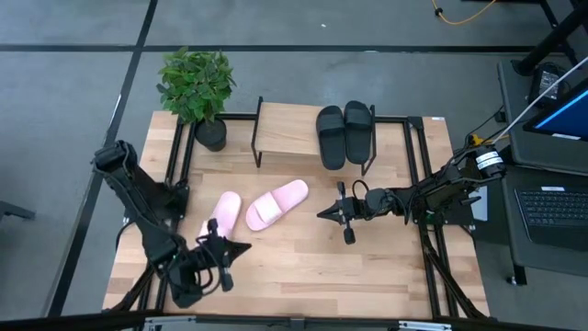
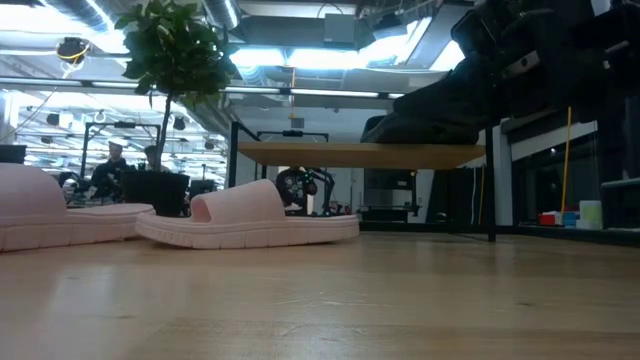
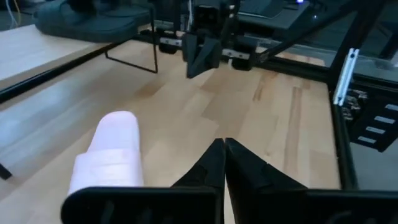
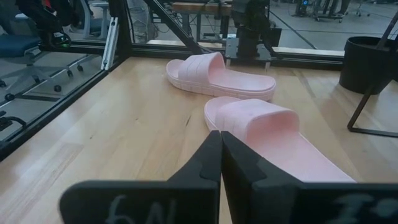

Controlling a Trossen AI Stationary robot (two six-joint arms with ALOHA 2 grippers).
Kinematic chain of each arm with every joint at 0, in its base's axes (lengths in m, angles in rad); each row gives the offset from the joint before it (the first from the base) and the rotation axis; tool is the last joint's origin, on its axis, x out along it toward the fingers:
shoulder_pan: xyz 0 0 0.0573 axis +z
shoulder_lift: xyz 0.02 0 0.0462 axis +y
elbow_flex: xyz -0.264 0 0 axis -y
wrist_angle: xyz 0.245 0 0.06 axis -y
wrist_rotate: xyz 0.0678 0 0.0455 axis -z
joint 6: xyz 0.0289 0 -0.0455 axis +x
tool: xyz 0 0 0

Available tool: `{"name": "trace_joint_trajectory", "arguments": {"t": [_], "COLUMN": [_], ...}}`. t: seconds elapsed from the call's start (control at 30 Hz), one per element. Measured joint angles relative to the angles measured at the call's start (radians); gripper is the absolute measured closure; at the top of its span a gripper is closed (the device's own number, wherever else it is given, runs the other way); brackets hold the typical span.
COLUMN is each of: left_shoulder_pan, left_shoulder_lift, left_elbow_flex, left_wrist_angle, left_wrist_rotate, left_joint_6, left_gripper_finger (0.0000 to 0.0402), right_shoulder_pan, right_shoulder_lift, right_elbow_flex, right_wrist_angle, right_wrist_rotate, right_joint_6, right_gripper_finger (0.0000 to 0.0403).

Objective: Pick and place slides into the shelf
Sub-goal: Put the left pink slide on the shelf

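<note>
Left gripper [image 1: 241,246] closed on nothing, well above the large wooden tabletop [image 1: 367,267] just beside the nearer light pink slide sandal [image 1: 221,212]. Right gripper [image 1: 322,214] likewise pinched shut and empty, near the heel of the second pink slide [image 1: 277,203]. Two black slide sandals [image 1: 344,131] already up on the small light-wood shelf with thin black legs [image 1: 287,131], beside a potted green plant [image 1: 197,87]. Probably between picks, with both pink slides left to go. Next: fingers spread, then closed over a strap.
</note>
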Motion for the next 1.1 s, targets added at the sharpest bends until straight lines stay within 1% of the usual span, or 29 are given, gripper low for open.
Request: {"name": "trace_joint_trajectory", "arguments": {"t": [0.13,0.27,0.4,0.5,0.57,0.67,0.77,0.8,0.9,1.0,1.1], "left_shoulder_pan": [-0.002,0.009,0.03,0.047,0.053,0.053,0.043,0.038,0.021,0.015,0.015], "left_shoulder_lift": [0.052,0.09,0.138,0.183,0.218,0.272,0.325,0.344,0.386,0.416,0.44], "left_elbow_flex": [0.072,0.103,0.128,0.157,0.186,0.263,0.359,0.391,0.463,0.495,0.494], "left_wrist_angle": [-0.096,-0.189,-0.31,-0.419,-0.504,-0.689,-0.859,-0.899,-0.962,-1.011,-1.065], "left_wrist_rotate": [-0.011,0.01,0.056,0.124,0.201,0.288,0.401,0.427,0.436,0.452,0.559], "left_joint_6": [-0.074,-0.222,-0.391,-0.534,-0.644,-0.785,-0.91,-0.932,-0.913,-0.914,-0.974], "left_gripper_finger": [0.04,0.0401,0.0401,0.0401,0.0401,0.0401,0.0401,0.0401,0.0401,0.0401,0.0401], "right_shoulder_pan": [0.0,0.0,0.0,0.0,0.0,-0.001,-0.001,-0.001,-0.001,-0.001,-0.001], "right_shoulder_lift": [0.0,0.0,0.0,0.0,0.0,0.0,0.0,0.0,0.0,0.0,0.0], "right_elbow_flex": [0.0,0.0,0.0,0.0,0.0,0.0,0.0,0.0,0.0,0.0,0.0], "right_wrist_angle": [0.0,0.0,-0.001,-0.003,-0.007,-0.021,-0.024,-0.024,-0.024,-0.024,-0.024], "right_wrist_rotate": [0.0,0.0,0.0,0.0,0.0,0.0,0.0,0.0,0.0,0.0,0.0], "right_joint_6": [0.0,0.0,-0.002,-0.002,-0.003,-0.006,-0.006,-0.006,-0.007,-0.026,-0.029], "right_gripper_finger": [0.0393,0.0393,0.0393,0.0393,0.0393,0.0393,0.0393,0.0393,0.0393,0.0393,0.0393]}}
